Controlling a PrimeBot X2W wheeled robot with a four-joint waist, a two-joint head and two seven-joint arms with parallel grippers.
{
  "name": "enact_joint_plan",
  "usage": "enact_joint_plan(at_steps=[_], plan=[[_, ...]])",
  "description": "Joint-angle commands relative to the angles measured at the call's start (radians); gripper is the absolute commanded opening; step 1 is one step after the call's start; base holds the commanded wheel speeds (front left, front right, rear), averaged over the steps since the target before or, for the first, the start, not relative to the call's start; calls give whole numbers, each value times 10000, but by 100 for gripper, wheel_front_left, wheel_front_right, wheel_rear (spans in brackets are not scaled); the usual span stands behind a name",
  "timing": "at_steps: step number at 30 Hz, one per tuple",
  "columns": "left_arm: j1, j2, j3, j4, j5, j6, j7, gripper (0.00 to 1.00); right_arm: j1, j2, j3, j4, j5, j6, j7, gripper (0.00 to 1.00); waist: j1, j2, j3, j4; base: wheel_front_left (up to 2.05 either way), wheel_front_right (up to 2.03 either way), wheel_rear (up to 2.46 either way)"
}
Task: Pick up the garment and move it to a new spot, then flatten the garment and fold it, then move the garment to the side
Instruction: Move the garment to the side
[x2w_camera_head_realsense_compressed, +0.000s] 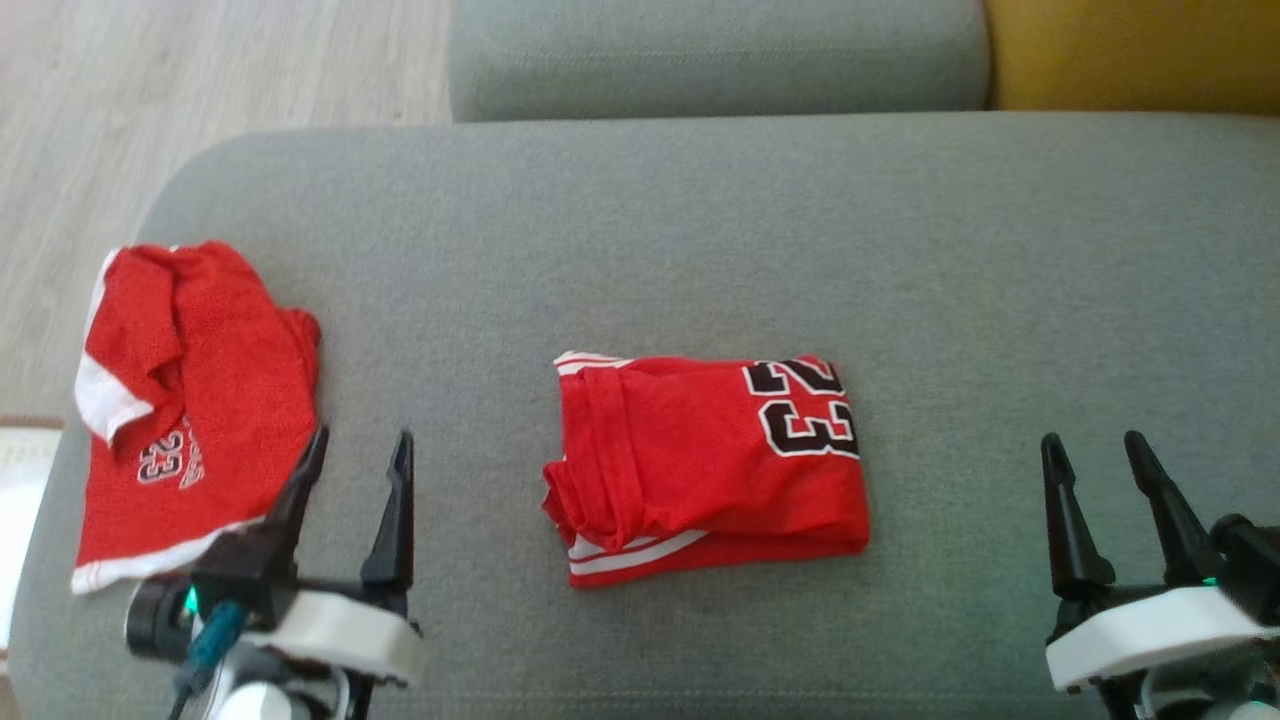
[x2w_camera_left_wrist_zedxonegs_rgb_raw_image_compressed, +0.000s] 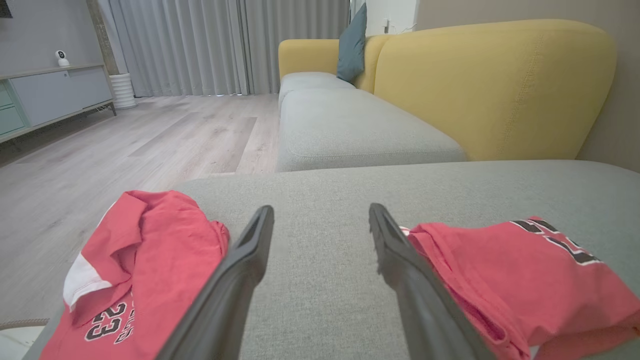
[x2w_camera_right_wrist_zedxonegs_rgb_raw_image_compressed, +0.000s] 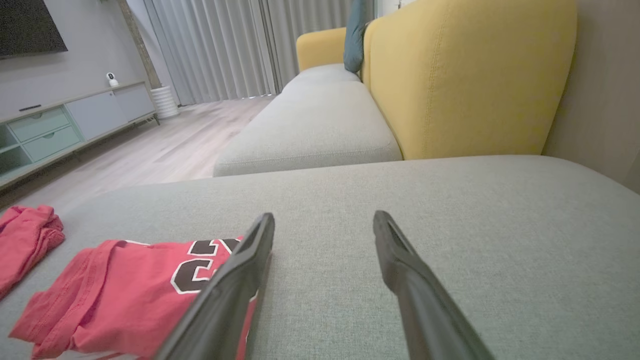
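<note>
Left hand (x2w_camera_head_realsense_compressed: 362, 434) gapes between folded garment (x2w_camera_head_realsense_compressed: 700, 470) and red cloth (x2w_camera_head_realsense_compressed: 200, 400) at cushion (x2w_camera_head_realsense_compressed: 700, 250) edge.

Jersey (x2w_camera_head_realsense_compressed: 705, 465) central on the cushion (x2w_camera_head_realsense_compressed: 1000, 300), second garment (x2w_camera_head_realsense_compressed: 190, 410) well apart at its left end.

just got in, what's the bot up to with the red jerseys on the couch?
Nothing is held right now. The left gripper and right gripper both sit low over the grey sofa seat, jaws open. A folded red number 23 jersey lies in the middle between them. A second red garment with a small 23 lies rumpled at the seat's left edge, beside the left gripper.
</note>
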Motion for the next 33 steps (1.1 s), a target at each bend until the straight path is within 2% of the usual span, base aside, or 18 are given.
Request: enact_joint_plan(at_steps=[1,8,15,22,26,27,28,33], plan=[[-857,192,282,-438,119,2,-16,100,-436,-102,162,-251,-76,-7,-33,100,0,-1,271,203,0,0,0],[-1860,-29,39,-252,185,-202,-204,100,-1039,-219,220,686,-6,-7,56,100,0,-1,1020,957,0,0,0],[-2519,-339,-41,54,218,-312,-435,100,-2396,-460,1081,2802,409,-7,233,100,0,-1,1558,1529,0,0,0],[-2813,-562,-8,62,335,-429,-495,100,-3253,-545,1837,4880,867,-7,611,100,0,-1,1714,1855,0,0,0],[-2806,-627,82,-64,395,-510,-498,100,-3418,-561,2031,5376,1120,-7,865,100,0,-1,1717,1920,0,0,0],[-2789,-649,108,-95,421,-533,-498,100,-3453,-573,2109,5484,1231,-7,965,20,0,-1,1714,1933,0,0,0],[-2770,-671,132,-122,446,-556,-499,100,-3488,-589,2175,5506,1347,-7,968,0,0,-1,1715,1945,0,0,0],[-2639,-772,284,-173,549,-633,-500,100,-3480,-845,2325,5315,1533,-7,854,0,0,-1,1657,1919,0,0,0]])
